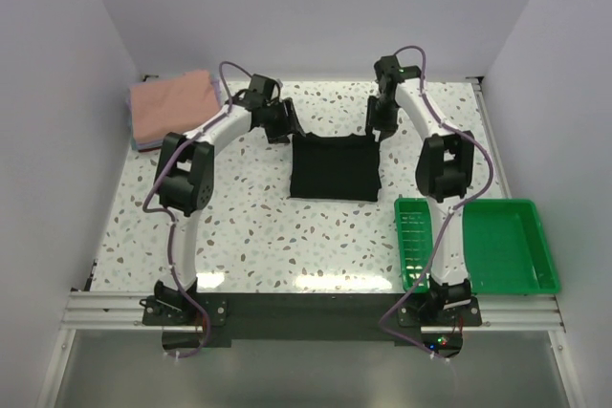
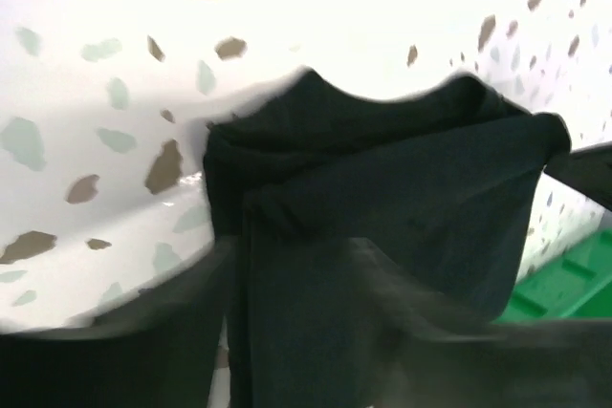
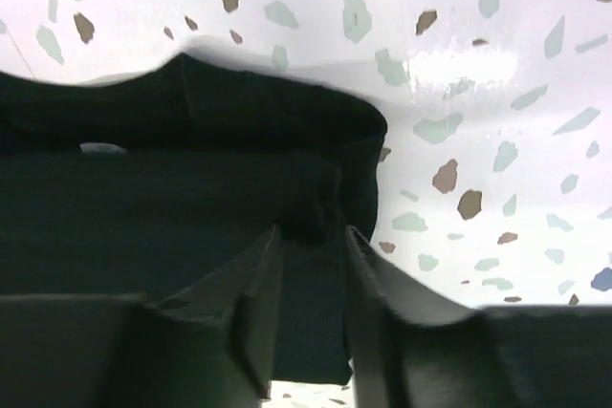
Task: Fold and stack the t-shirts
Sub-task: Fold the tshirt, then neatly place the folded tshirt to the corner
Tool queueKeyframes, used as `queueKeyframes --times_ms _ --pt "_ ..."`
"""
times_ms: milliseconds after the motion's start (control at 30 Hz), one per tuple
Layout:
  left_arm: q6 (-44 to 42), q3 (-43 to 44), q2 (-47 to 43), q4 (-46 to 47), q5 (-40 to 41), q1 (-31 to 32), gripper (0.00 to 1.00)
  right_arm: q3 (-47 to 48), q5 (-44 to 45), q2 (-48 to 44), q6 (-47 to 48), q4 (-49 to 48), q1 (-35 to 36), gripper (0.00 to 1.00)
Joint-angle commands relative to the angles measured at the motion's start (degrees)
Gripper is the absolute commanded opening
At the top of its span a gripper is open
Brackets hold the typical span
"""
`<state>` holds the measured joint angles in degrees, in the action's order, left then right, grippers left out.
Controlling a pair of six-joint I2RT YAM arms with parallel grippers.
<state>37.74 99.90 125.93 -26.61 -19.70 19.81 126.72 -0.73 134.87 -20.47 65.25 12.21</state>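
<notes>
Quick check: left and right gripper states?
Left gripper: open, fingers apart, at the black shirt.
Right gripper: open, fingers apart over the shirt's edge.

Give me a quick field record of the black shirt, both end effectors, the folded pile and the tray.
black t-shirt: centre of table, partly folded
left end effector: at its far left corner; fingers apart
right end effector: at its far right corner; fingers apart over cloth
folded stack: far left corner, salmon-pink on top
green tray: near right edge
</notes>
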Motion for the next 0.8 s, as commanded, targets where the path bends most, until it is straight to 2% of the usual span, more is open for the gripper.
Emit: queueKeyframes --times_ms 0,100,167,367,433,633,767 --pt "1.11 2.58 -2.43 2.0 7.47 -1.62 0.67 6.24 -1.81 1.27 0.52 0.57 -1.05 0.43" --pt "0.24 0.93 -6.91 3.92 12.75 -1.62 0.84 7.32 -3.05 -0.39 0.6 0.58 -1.05 0.57" --pt "-0.73 -0.92 -10.5 5.68 13.81 -1.62 0.88 6.01 -3.84 -2.32 0.52 -1.09 -1.13 0.59" --pt "-3.55 -11.64 -16.84 12.71 6.72 -1.45 0.89 -6.9 -8.92 -13.04 0.43 -8.73 -0.34 0.63" --pt "-3.55 -18.14 -18.87 17.37 4.86 -1.53 0.89 -11.3 -9.9 -15.67 0.6 -10.23 1.06 0.63" --pt "-3.81 -30.54 -23.89 25.72 -1.38 -1.44 0.89 -22.72 -13.85 -19.29 -0.35 -13.64 6.6 0.62" --pt "-3.64 -35.9 -23.36 34.24 -10.42 -1.44 0.9 -30.99 -19.56 -20.96 -4.05 -19.19 7.48 0.62"
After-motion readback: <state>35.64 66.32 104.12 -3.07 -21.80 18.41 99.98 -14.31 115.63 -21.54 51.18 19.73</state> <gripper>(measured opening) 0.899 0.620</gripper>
